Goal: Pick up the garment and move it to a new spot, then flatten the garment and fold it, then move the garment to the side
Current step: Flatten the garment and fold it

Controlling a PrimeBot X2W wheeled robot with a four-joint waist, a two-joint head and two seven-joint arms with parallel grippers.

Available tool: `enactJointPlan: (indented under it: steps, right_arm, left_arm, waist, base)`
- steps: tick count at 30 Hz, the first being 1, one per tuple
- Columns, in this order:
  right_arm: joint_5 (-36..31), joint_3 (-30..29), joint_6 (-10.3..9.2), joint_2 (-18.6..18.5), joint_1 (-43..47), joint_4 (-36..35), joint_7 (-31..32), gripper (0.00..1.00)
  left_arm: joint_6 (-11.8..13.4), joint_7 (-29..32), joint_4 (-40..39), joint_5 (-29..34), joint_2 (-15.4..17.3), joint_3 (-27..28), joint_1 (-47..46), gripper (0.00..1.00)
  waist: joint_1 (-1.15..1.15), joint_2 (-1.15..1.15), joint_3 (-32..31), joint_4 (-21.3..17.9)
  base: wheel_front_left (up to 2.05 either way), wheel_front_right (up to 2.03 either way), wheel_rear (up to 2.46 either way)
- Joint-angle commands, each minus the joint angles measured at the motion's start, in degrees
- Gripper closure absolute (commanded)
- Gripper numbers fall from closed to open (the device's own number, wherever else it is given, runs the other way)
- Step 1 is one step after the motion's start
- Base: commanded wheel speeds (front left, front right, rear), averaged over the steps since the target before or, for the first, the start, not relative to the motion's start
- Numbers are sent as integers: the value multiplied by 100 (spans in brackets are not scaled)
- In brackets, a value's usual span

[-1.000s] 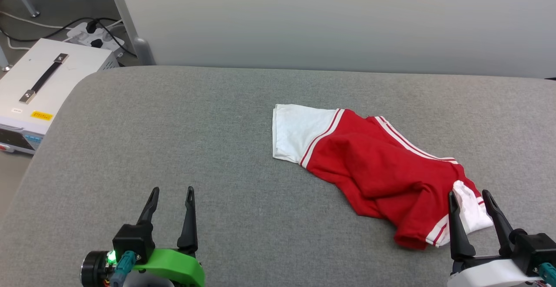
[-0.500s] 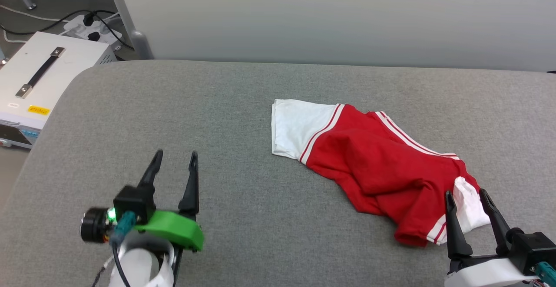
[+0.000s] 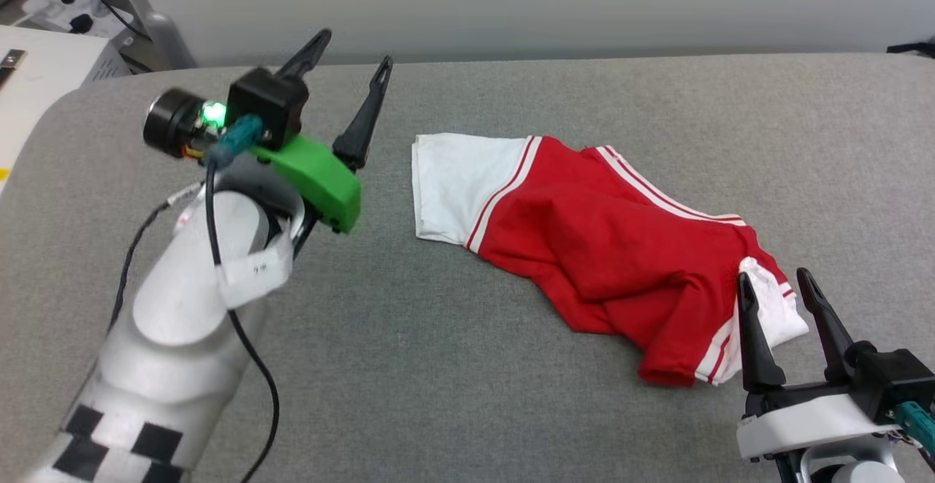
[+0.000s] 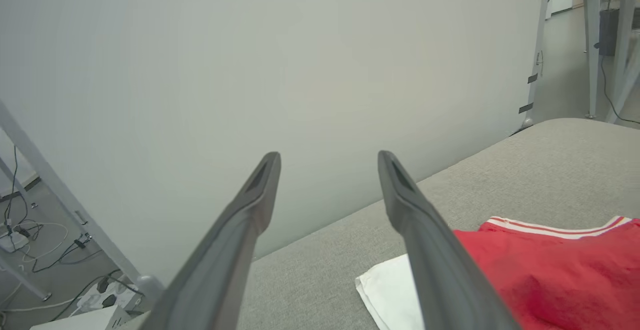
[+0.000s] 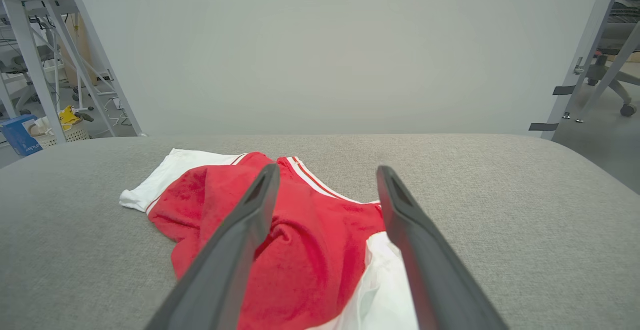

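Observation:
The garment (image 3: 592, 238), a red jersey with white sleeves and striped trim, lies crumpled on the grey padded table (image 3: 438, 366), right of centre. My left gripper (image 3: 353, 47) stands open, raised near the table's far left, just left of the garment's white sleeve (image 3: 456, 180); nothing is between its fingers. The left wrist view shows the garment (image 4: 555, 270) at lower right, beyond that gripper (image 4: 328, 156). My right gripper (image 3: 772, 275) is open at the lower right, its fingertips over the garment's near white sleeve. In the right wrist view its gripper (image 5: 325, 169) frames the red cloth (image 5: 310, 240).
A pale partition wall (image 3: 511, 1) runs along the table's far edge. A white equipment box (image 3: 36, 59) and a power strip with cables (image 3: 69, 1) sit off the table's far left corner. Metal frame legs (image 5: 585, 55) stand beyond the right end.
My left arm has risen and reached forward and right, toward the white sleeve. The head camera has tilted, shifting the whole scene up and left. My right gripper stays by the near sleeve.

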Motion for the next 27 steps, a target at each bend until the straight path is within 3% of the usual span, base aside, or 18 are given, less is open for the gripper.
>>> enactJointPlan:
  steps: [1, 5, 12, 18, 22, 27]
  right_arm:
    - [-21, 20, -5, -8, -137, -39, -27, 0]
    - [-15, 41, -5, -8, -270, -65, -27, 0]
    - [25, 93, -5, -8, -534, -74, -27, 0]
    - [112, 140, -5, -8, -670, -82, -27, 0]
    - [153, 174, -5, -8, -770, -84, -27, 0]
    - [185, 198, -5, -8, -934, -89, -27, 0]
  left_arm:
    - [-15, 158, 88, -234, 116, -235, -362, 0]
    - [-15, 778, 336, -981, 287, -1034, -1151, 0]
    - [-16, 2745, 805, -2339, 549, -2487, -2131, 0]
    - [-16, 4065, 958, -3202, 757, -3442, -2546, 0]
    - [-16, 4559, 990, -3666, 872, -3928, -2655, 0]
    - [-16, 4752, 1135, -3855, 992, -4479, -2751, 0]
  waist:
    - [0, 0, 282, -209]
    - [0, 0, 496, -299]
    - [0, 0, 828, -467]
    - [0, 0, 1090, -582]
    - [0, 0, 1265, -657]
    - [0, 0, 1483, -740]
  base:
    - [0, 0, 0]
    - [0, 0, 0]
    - [0, 0, 0]
    - [0, 0, 0]
    - [0, 0, 0]
    - [0, 0, 0]
